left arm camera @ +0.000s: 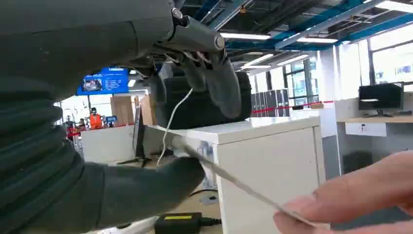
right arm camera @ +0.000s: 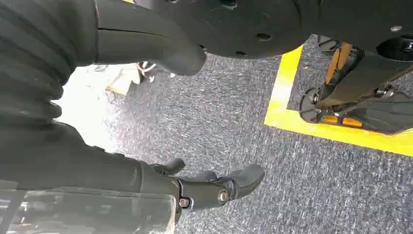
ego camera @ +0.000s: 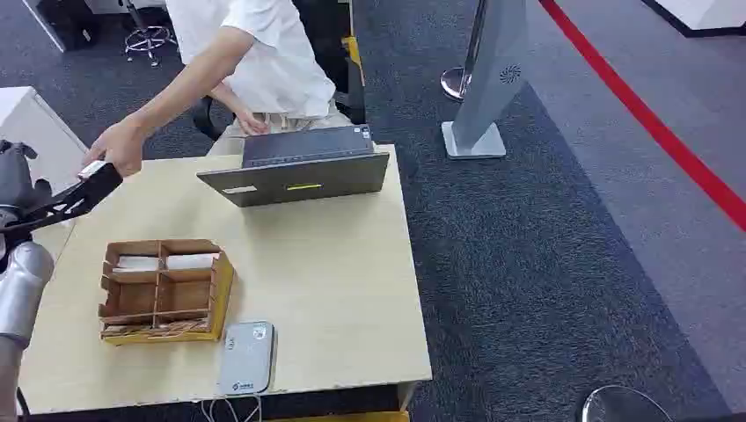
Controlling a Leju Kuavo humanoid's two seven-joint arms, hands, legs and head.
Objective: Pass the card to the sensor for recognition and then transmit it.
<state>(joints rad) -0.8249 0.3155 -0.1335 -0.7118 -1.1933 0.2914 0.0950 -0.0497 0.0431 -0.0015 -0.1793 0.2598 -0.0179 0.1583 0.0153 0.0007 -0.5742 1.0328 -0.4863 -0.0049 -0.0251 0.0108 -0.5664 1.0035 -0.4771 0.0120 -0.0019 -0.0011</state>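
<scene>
Reaching out past the table's (ego camera: 352, 290) ten o'clock edge, the left hand (ego camera: 75, 198) was open, thumb and fingers (left arm camera: 219, 92) apart, while a person's hand (ego camera: 119, 145) held the card out between them. Thin and pale, the card showed edge-on. The right hand (right arm camera: 209, 187) hung over the carpet, fingers loosely curled, holding nothing. At six o'clock lay the grey sensor (ego camera: 247, 356).

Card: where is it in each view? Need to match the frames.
Head view: the card is at the far left table edge, between the left hand and a person's hand.
Left wrist view: centre, edge-on.
Right wrist view: not in it.
Shared landmark: the person's hand.
</scene>
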